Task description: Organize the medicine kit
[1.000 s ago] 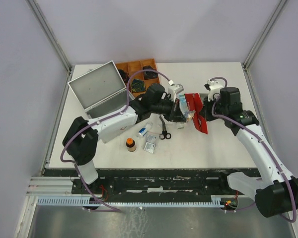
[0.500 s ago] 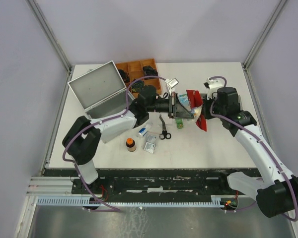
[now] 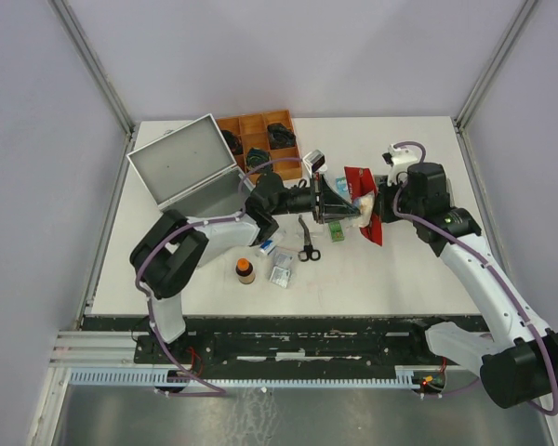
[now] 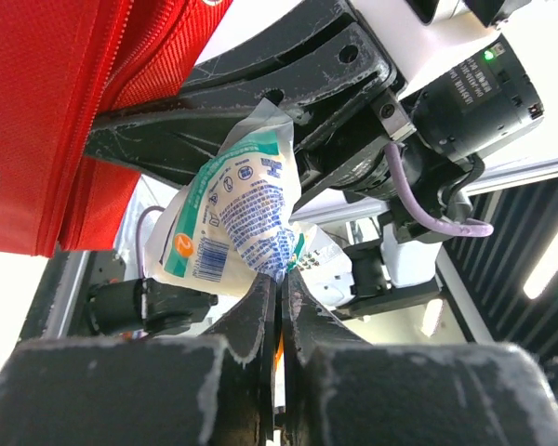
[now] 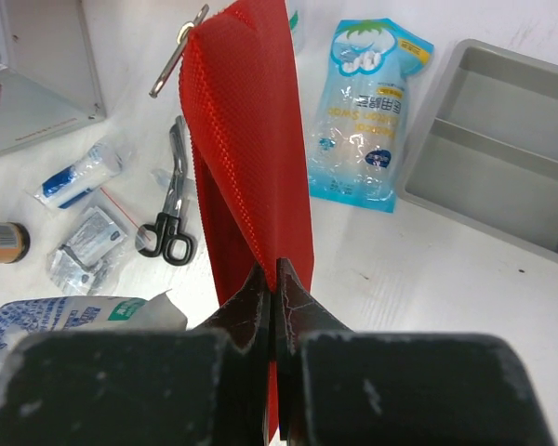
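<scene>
The medicine kit (image 3: 181,172) is a silver-grey box standing open at the back left, its edge also at the left of the right wrist view (image 5: 37,84). My left gripper (image 3: 342,203) (image 4: 281,279) is shut on the corner of a white, green and blue packet (image 4: 237,218) (image 3: 360,198), held up against the red pouch (image 4: 56,121). My right gripper (image 3: 378,203) (image 5: 274,269) is shut on the edge of that red pouch (image 5: 251,139) (image 3: 365,181), which hangs above the table.
A brown wooden tray (image 3: 260,135) stands behind the kit. Scissors (image 3: 307,243) (image 5: 167,218), a bandage roll (image 3: 267,245), a brown bottle (image 3: 245,270) and small sachets (image 3: 281,271) lie in front. A light blue packet (image 5: 367,111) lies beside a grey tray (image 5: 502,139).
The left arm has swung its wrist round and carried the white packet up beside the red pouch. The right gripper has barely moved and still holds the pouch.
</scene>
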